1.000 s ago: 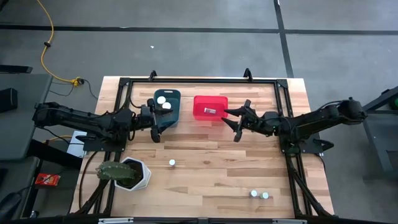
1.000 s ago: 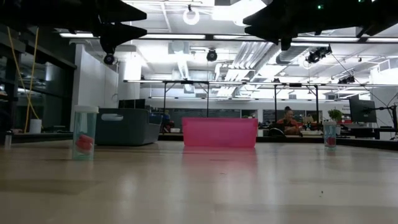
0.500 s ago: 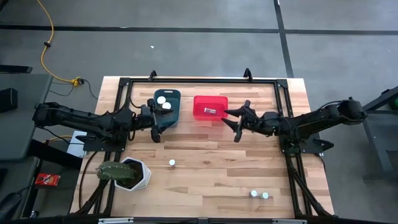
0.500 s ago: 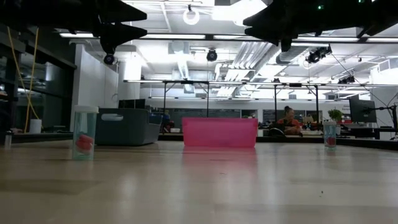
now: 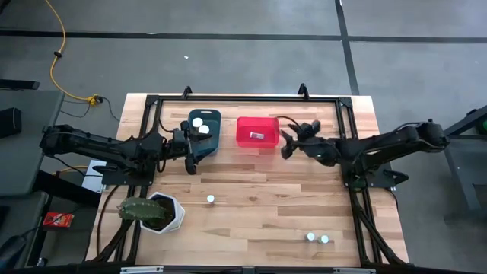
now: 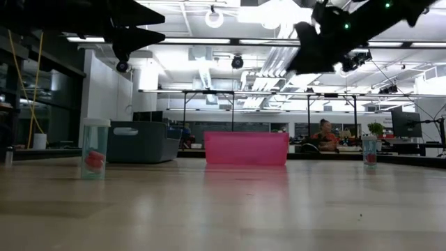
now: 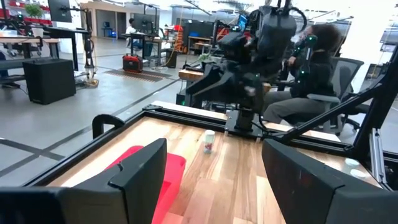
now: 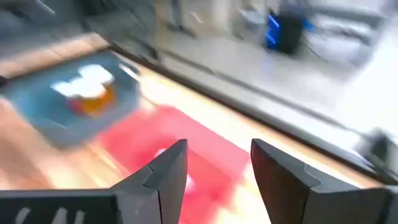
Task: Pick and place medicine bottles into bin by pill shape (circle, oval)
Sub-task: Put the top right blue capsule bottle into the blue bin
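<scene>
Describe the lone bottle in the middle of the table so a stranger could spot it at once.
Start at the white hexagonal plant pot near the table's front left. Just to its right, on bare wood, a single white-capped bottle stands. Unlike the pair of bottles at front right or those in the teal bin, it stands alone.

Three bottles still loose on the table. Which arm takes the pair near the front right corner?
Right, likely. The two bottles sit on the right arm's side, while the lone bottle lies nearer the left. The right gripper is open and empty beside the red bin; the left gripper waits by the teal bin.
</scene>
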Action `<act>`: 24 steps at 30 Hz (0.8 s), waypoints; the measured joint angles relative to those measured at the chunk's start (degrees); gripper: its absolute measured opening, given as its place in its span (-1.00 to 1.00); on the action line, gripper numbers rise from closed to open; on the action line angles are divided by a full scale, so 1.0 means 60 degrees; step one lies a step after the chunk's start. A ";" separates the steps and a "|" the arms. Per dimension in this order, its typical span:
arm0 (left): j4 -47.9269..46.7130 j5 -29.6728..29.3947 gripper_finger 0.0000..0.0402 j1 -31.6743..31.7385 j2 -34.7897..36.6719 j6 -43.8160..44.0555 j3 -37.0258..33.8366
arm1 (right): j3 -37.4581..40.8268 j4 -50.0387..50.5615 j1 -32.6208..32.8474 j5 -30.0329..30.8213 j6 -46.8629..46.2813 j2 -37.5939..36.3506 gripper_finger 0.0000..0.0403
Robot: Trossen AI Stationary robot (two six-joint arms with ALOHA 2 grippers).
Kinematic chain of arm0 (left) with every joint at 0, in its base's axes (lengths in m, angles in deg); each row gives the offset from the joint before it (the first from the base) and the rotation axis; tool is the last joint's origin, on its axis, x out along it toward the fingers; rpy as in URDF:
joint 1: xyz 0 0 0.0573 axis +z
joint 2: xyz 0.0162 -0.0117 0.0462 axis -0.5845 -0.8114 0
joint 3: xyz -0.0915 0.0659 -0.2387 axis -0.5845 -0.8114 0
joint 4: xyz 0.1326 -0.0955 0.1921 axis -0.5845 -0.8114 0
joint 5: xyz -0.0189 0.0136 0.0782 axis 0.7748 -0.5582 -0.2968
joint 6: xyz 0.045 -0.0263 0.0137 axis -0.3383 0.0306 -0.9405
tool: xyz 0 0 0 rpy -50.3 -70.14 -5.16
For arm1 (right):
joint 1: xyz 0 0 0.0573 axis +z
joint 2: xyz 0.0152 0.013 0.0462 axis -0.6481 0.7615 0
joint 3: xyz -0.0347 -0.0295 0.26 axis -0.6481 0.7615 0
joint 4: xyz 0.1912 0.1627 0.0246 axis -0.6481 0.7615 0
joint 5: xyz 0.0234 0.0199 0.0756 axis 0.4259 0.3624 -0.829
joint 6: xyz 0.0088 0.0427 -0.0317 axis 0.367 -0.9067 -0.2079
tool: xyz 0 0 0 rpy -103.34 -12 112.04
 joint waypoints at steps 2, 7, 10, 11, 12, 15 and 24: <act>-0.0004 -0.0003 0.26 0.0000 0.0000 -0.0001 0.0000 | -0.0663 0.2488 0.0009 0.0252 -0.1448 0.0025 -0.16; -0.0004 -0.0006 0.26 0.0000 0.0000 -0.0001 0.0000 | -0.1305 0.6654 0.0014 -0.0096 -0.4926 0.0034 -0.16; -0.0004 -0.0006 0.26 0.0000 0.0000 0.0002 0.0000 | -0.1173 0.8315 0.0011 -0.0438 -0.6670 0.0062 -0.16; -0.0004 -0.0006 0.26 0.0000 0.0000 -0.0001 0.0000 | -0.1060 0.8747 0.0004 -0.0655 -0.7171 0.0085 -0.16; -0.0004 -0.0006 0.26 0.0000 0.0000 -0.0001 0.0000 | -0.0944 0.9046 -0.0008 -0.0922 -0.7542 0.0090 -0.16; -0.0004 -0.0006 0.26 0.0000 0.0000 -0.0001 0.0000 | -0.0558 0.9067 -0.0130 -0.1725 -0.7955 0.0085 -0.16; -0.0006 -0.0008 0.26 0.0000 0.0000 0.0003 0.0000 | 0.0015 0.8906 -0.0892 -0.2362 -0.8075 0.0096 -0.16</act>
